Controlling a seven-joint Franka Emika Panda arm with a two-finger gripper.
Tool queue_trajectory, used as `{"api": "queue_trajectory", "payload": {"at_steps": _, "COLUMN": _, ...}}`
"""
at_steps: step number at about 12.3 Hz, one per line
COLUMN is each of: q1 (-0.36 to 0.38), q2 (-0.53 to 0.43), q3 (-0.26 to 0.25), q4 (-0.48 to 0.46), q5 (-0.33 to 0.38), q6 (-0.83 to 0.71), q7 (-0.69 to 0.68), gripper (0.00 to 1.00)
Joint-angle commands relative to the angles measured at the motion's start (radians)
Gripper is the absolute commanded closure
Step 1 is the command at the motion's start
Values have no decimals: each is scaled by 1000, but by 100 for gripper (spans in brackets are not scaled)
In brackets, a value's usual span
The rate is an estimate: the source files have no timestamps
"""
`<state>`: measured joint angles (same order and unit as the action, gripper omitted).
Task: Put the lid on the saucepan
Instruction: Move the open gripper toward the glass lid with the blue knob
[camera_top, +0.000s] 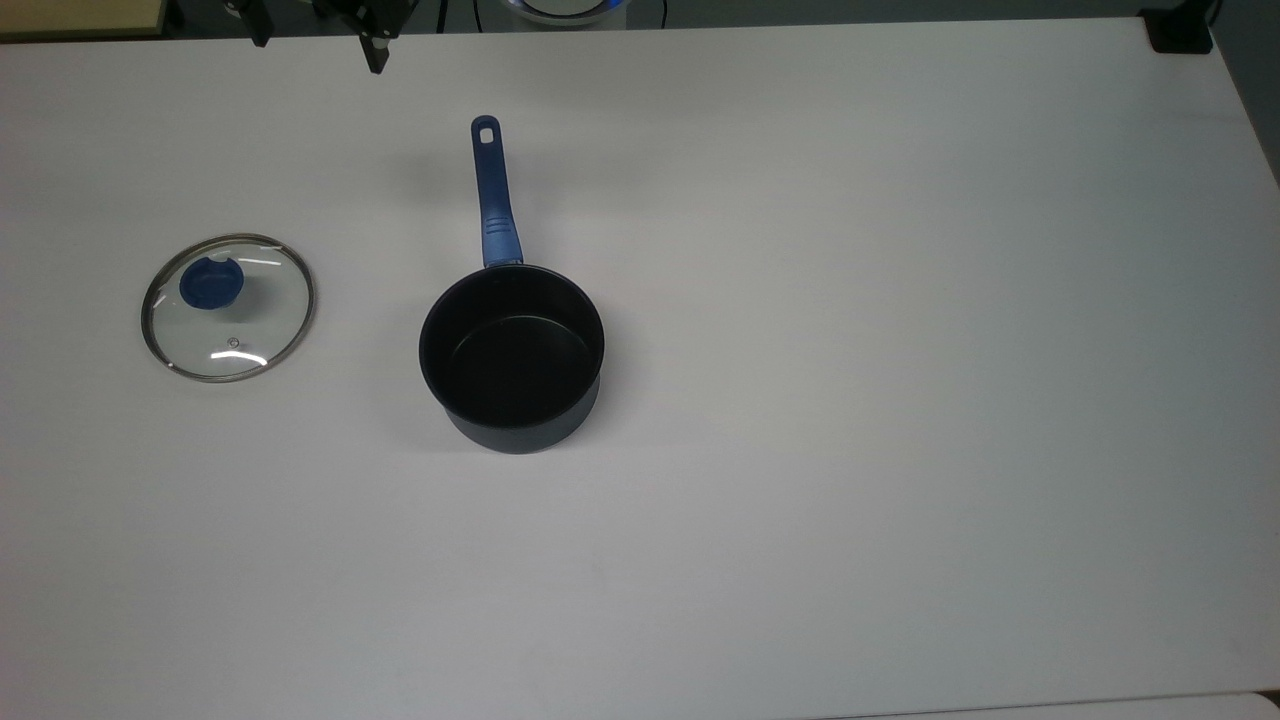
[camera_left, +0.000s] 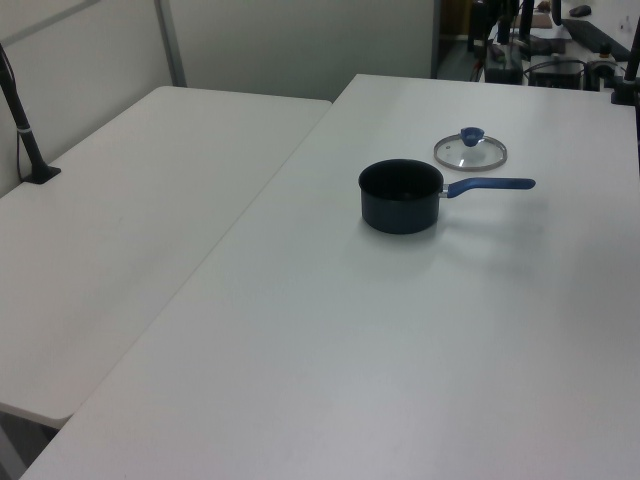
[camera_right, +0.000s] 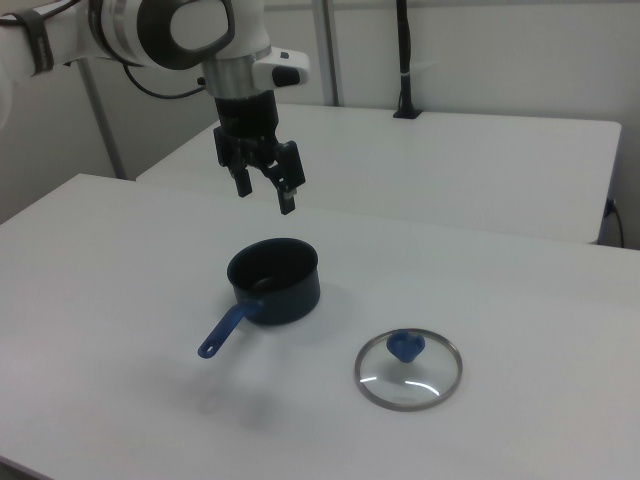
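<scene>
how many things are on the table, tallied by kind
saucepan: 1
lid: 1
total: 2, both resting on the white table, the lid apart from the saucepan

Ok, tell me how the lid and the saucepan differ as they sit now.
The lid is clear glass with a metal rim and lies flat; the saucepan is dark, opaque and deep. The lid has a central blue knob; the saucepan has a long blue handle. Both are round, rest apart on the white table, and have blue grips.
</scene>
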<state>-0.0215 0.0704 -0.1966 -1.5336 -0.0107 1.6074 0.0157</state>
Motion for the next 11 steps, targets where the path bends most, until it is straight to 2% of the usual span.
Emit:
{"api": "queue_trajectory", "payload": {"at_steps": 1, "q1": 0, "q2": -4, "q3": -4, "q4": 6, "q5": -6, "q6": 43, "q7": -23, "gripper": 0}}
{"api": "queue_trajectory", "payload": {"at_steps": 11, "q1": 15, "q2": 20, "q3": 11, "q4": 18, "q5": 37, "q6": 46, "q7": -22, "gripper": 0}}
